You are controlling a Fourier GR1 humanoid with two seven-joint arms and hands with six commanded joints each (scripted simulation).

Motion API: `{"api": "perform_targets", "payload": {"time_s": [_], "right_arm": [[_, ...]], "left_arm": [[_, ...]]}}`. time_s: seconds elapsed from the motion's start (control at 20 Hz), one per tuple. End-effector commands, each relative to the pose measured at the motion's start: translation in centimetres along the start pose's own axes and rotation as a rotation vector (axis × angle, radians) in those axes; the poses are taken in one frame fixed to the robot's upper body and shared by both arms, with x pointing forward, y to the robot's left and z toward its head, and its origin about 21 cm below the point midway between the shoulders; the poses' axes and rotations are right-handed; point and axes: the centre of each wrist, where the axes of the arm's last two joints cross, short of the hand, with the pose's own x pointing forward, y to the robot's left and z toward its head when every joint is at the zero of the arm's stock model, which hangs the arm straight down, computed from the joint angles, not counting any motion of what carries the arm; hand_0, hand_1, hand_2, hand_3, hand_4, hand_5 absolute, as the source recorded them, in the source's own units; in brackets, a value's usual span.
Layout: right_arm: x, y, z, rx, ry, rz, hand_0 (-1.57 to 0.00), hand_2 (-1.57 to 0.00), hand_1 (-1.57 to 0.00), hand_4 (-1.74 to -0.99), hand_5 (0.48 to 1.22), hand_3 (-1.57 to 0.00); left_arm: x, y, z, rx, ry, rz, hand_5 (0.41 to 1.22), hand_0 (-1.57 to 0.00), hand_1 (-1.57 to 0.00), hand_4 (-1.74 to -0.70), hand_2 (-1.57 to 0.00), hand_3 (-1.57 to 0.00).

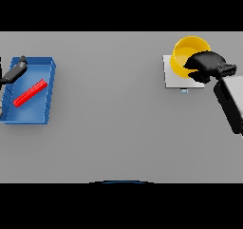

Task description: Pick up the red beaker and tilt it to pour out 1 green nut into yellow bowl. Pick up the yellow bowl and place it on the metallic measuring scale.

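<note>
Here, at the far left of the flat grey table [118, 128], a shallow blue rectangular tray [49, 88] is seen, and inside it a slim red beaker [29, 93] is lying on its side, set diagonally. The left robot hand [17, 70] is placed over the tray's upper left corner, above the beaker and apart from it; whether its fingers are curled or straight cannot be told.

The middle of the table is shown bare and grey.

To the right, a flat, pale metallic measuring scale [172, 80] is found, and a round yellow bowl [187, 52] is seen over it, covering its upper right part. The right robot hand [205, 65] is closed round the bowl's near right rim, dark fingers wrapped over the edge, with the white and grey forearm running off toward the lower right. The bowl's contents cannot be made out.
</note>
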Motion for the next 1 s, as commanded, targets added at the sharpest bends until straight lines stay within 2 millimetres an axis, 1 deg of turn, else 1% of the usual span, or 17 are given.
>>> {"api": "perform_targets", "payload": {"time_s": [0.0, 0.1, 0.15, 0.2, 0.25, 0.3, 0.4, 0.45, 0.5, 0.55, 0.6, 0.65, 0.7, 0.8, 0.9, 0.95], "right_arm": [[0.1, 0.2, -0.06, 0.0, -0.001, -0.012, -1.57, -1.36, -1.57, -1.741, 1.221, -1.34], [-0.17, 0.91, -0.27, 0.0, -0.02, -0.027, -1.57, -1.34, -1.57, -1.741, 1.221, -1.4], [0.01, 0.76, -0.42, -0.001, -0.012, -0.03, -1.56, -1.34, -1.57, -1.741, 1.221, -1.44], [0.05, 0.77, -0.59, 0.001, -0.014, -0.029, -1.5, -1.33, -1.57, -1.741, 1.221, -1.46], [-0.13, 1.09, -0.6, 0.002, -0.018, -0.031, -1.46, -1.34, -1.57, -1.741, 1.221, -1.45], [-0.27, 1.02, -0.54, 0.003, -0.01, -0.032, -1.45, -1.38, -1.5, -1.734, 1.221, -1.39], [-0.09, 0.95, -0.56, 0.003, -0.01, -0.047, -1.49, -1.45, -1.48, -1.737, 1.221, -1.1], [-0.12, 0.69, -0.57, -0.002, -0.011, -0.053, -1.44, -1.29, -1.34, -1.688, 1.221, -0.99], [-0.11, 0.66, -0.6, -0.002, -0.004, -0.053, -1.23, -1.09, -1.1, -1.657, 1.149, -0.89], [0.05, 0.64, -0.73, 0.008, 0.0, -0.041, -0.99, -0.92, -0.88, -1.629, 1.08, -0.8], [0.17, 0.76, -0.86, 0.026, 0.006, -0.028, -0.79, -0.78, -0.71, -1.609, 1.029, -0.72], [0.08, 0.66, -0.73, 0.038, -0.003, -0.009, -0.63, -0.66, -0.56, -1.593, 0.987, -0.66], [-0.11, 0.71, -0.55, 0.047, -0.014, 0.005, -0.51, -0.55, -0.45, -1.579, 0.955, -0.6], [0.02, 0.4, -0.5, 0.051, -0.037, 0.021, -0.32, -0.38, -0.29, -1.56, 0.909, -0.51], [0.3, 0.29, -0.76, 0.045, -0.041, 0.028, -0.21, -0.24, -0.18, -1.552, 0.876, -0.43], [-0.04, 0.63, -0.57, 0.043, -0.056, 0.017, -0.17, -0.19, -0.15, -1.546, 0.856, -0.39]], "left_arm": [[-0.04, 0.19, 0.0, 0.002, -0.001, -0.001, 0.675, 0.0, 0.0, -0.73, 0.0, 0.0], [-0.28, -0.06, 0.05, 0.002, 0.002, -0.012, 0.673, 0.0, 0.0, -0.73, 0.0, 0.0], [-0.27, -0.05, 0.13, 0.003, 0.001, -0.023, 0.671, 0.0, 0.0, -0.72, 0.0, 0.0], [-0.12, 0.13, 0.18, 0.005, -0.009, -0.021, 0.669, 0.0, 0.0, -0.72, 0.0, 0.0], [0.04, -0.06, 0.03, 0.006, -0.001, -0.022, 0.668, 0.0, 0.0, -0.72, 0.0, 0.0], [-0.02, -0.14, -0.12, 0.005, 0.003, -0.019, 0.667, 0.0, 0.0, -0.72, 0.0, 0.0], [0.1, 0.04, -0.16, 0.007, -0.001, -0.027, 0.671, 0.0, 0.0, -0.72, 0.0, 0.0], [0.23, 0.07, -0.03, 0.004, -0.004, -0.028, 0.671, 0.0, 0.0, -0.72, 0.0, 0.0], [0.15, -0.06, -0.03, -0.004, -0.002, -0.028, 0.668, 0.0, 0.0, -0.72, 0.0, 0.0], [0.07, 0.13, -0.2, 0.001, 0.005, -0.026, 0.668, 0.0, 0.0, -0.72, 0.0, 0.0], [0.3, 0.1, -0.3, 0.002, 0.005, -0.026, 0.667, 0.0, 0.0, -0.72, 0.0, 0.0], [0.4, -0.19, -0.54, 0.003, 0.006, -0.024, 0.666, 0.0, 0.0, -0.72, 0.0, 0.0], [-0.1, -0.11, -0.4, 0.005, -0.001, -0.018, 0.663, 0.0, 0.0, -0.72, 0.0, 0.0], [0.04, -0.37, -0.33, 0.008, 0.001, -0.014, 0.662, 0.0, 0.0, -0.72, 0.0, 0.0], [0.34, -0.48, -0.27, 0.001, -0.002, -0.018, 0.664, 0.0, 0.0, -0.72, 0.0, 0.0], [0.12, -0.34, -0.31, 0.002, 0.001, -0.019, 0.664, 0.0, 0.0, -0.72, 0.0, 0.0]]}}
